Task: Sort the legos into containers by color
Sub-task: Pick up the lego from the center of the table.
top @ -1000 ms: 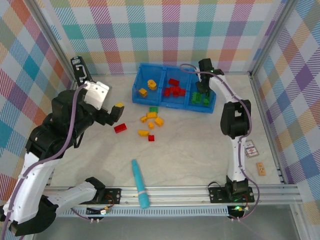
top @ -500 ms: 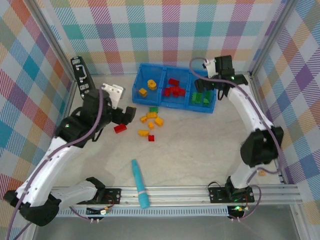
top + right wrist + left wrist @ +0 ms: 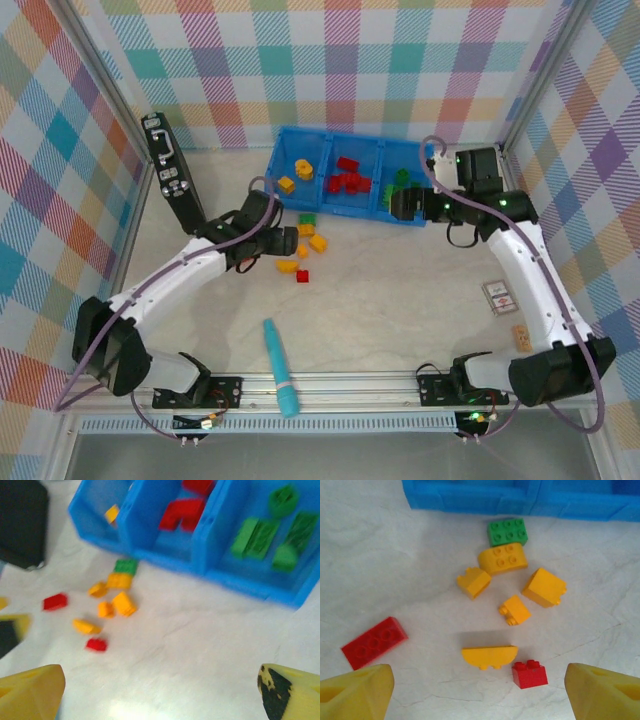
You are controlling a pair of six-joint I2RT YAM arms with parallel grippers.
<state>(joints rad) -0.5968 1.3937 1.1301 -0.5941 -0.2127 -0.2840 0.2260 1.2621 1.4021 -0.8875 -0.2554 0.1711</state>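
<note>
Where the bench [image 3: 400, 300] lay nearest the arm bases: a teal cylinder [image 3: 279, 365] rested alone, and a tan flat piece [image 3: 521, 337] sat off to the right; neither belonged to the sorting.
Left end effector [image 3: 479, 692]: jaws stood wide with nothing between them, well above the unsorted pile, a long red brick [image 3: 374, 642] close to one fingertip.
Right end effector [image 3: 398, 205]: jaws also wide and empty, poised at the front of the bin's right end.
Loose bricks [image 3: 515, 610]: eight lay on the bench just in front of the bin. Two were red, one of them a small red brick [image 3: 529, 674]; five were yellow-orange; one green brick [image 3: 508, 531] lay nearest the bin wall.
Blue bin [image 3: 520, 502]: it stood toward the far wall, with three compartments side by side.
Left compartment: two yellow bricks [image 3: 303, 168].
Middle compartment: a cluster of red bricks [image 3: 180, 512].
Right compartment: several green bricks [image 3: 255, 537].
Progress: seemingly past halfway. No colours were mixed in the bin, and red and green looked almost finished.
Remaining: the eight loose pieces, mostly yellow-orange ones bound for the left compartment.
</note>
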